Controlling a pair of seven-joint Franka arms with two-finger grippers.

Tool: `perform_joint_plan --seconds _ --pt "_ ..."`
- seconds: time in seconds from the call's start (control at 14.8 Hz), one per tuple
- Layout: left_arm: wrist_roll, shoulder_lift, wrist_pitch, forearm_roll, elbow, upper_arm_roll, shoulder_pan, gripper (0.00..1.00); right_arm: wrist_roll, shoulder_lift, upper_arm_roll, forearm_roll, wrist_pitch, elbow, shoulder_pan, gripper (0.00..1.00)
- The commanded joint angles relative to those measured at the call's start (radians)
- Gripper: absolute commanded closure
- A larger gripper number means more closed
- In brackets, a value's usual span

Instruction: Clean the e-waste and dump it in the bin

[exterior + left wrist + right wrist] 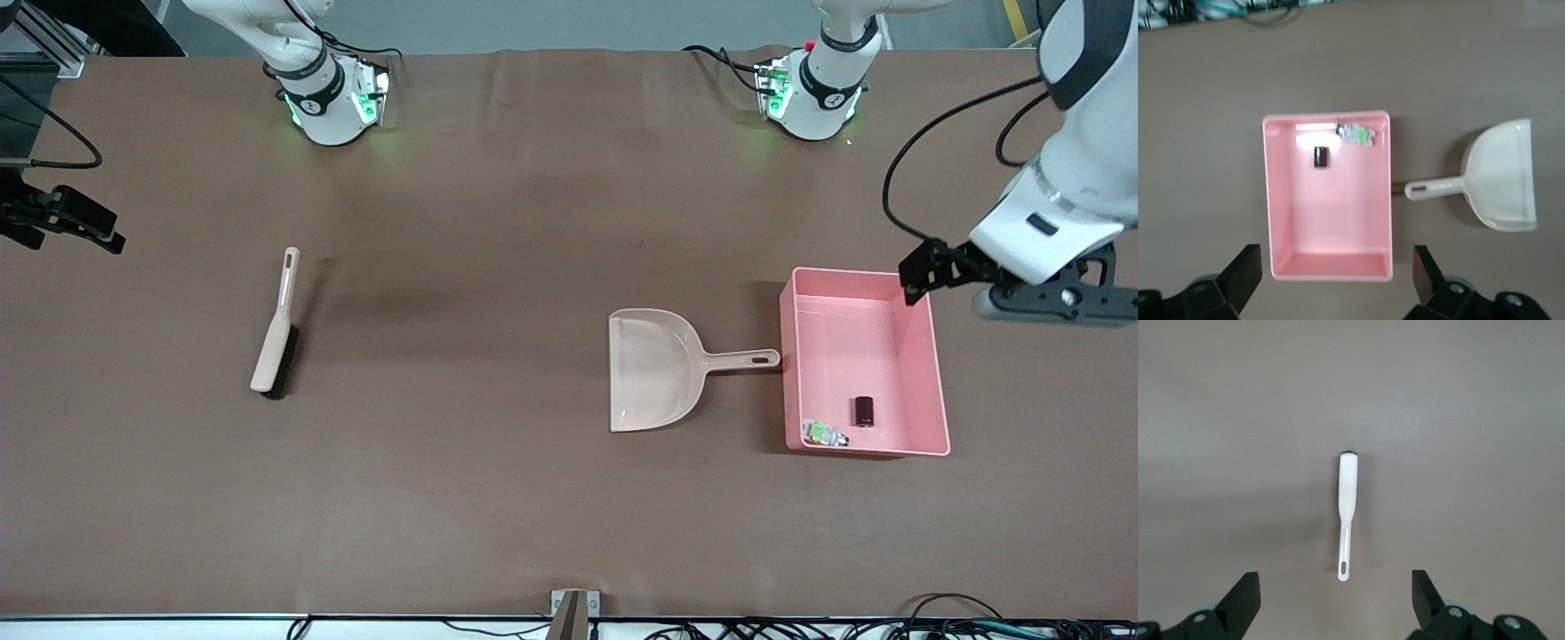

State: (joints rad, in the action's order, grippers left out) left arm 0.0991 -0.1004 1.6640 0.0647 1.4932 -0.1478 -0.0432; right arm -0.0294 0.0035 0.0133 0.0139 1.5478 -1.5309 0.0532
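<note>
The pink bin [853,338] stands toward the left arm's end of the table. Both e-waste parts lie in it, at its end nearer the front camera: the white-and-green component [825,434] in a corner and the small black block [864,411] beside it. The left wrist view shows the bin [1338,220], the component [1357,133] and the block [1321,157]. My left gripper [1338,283] is open and empty, high over the bin's end wall away from the parts; one finger [925,271] shows in the front view. My right gripper [1335,603] is open and empty, high over the table by the brush's handle end.
A beige dustpan [653,369] lies empty beside the bin, its handle ending just short of the bin's wall; it also shows in the left wrist view [1505,173]. A beige brush [274,342] lies toward the right arm's end of the table and shows in the right wrist view [1347,487].
</note>
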Motion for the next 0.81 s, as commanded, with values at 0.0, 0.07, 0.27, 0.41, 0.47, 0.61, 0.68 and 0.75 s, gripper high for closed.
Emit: perform_joint_plan --seconds 0.0,0.07,0.27,0.41,0.47,0.61,0.68,0.75 --pt "0.005 0.172 0.016 -0.051 0.201 0.089 -0.052 0.00 0.002 -0.010 0.001 0.008 -0.014 -0.003 -0.001 0.00" --pt "0.005 0.210 0.016 -0.051 0.246 0.114 -0.072 0.00 0.002 -0.010 0.001 0.008 -0.014 -0.003 -0.001 0.00" --pt "-0.001 0.269 0.010 -0.049 0.303 0.123 -0.076 0.00 0.002 -0.010 0.001 0.006 -0.006 -0.002 -0.001 0.00" --pt "-0.007 0.268 -0.004 -0.045 0.297 0.125 -0.073 0.00 0.002 -0.011 0.002 0.006 -0.009 0.000 -0.003 0.00" --pt "-0.009 0.268 -0.006 -0.042 0.294 0.125 -0.072 0.00 0.003 -0.011 0.004 0.006 -0.011 0.000 -0.004 0.00" --pt "-0.006 0.266 -0.006 -0.040 0.282 0.125 -0.070 0.00 0.003 -0.010 0.004 0.006 -0.005 0.000 -0.004 0.00" --pt "-0.006 0.266 -0.006 -0.040 0.282 0.125 -0.070 0.00 0.003 -0.010 0.004 0.006 -0.003 0.000 -0.004 0.00" --pt "-0.007 0.266 -0.006 -0.040 0.282 0.125 -0.069 0.00 0.003 -0.010 0.004 0.006 -0.005 0.000 -0.003 0.00"
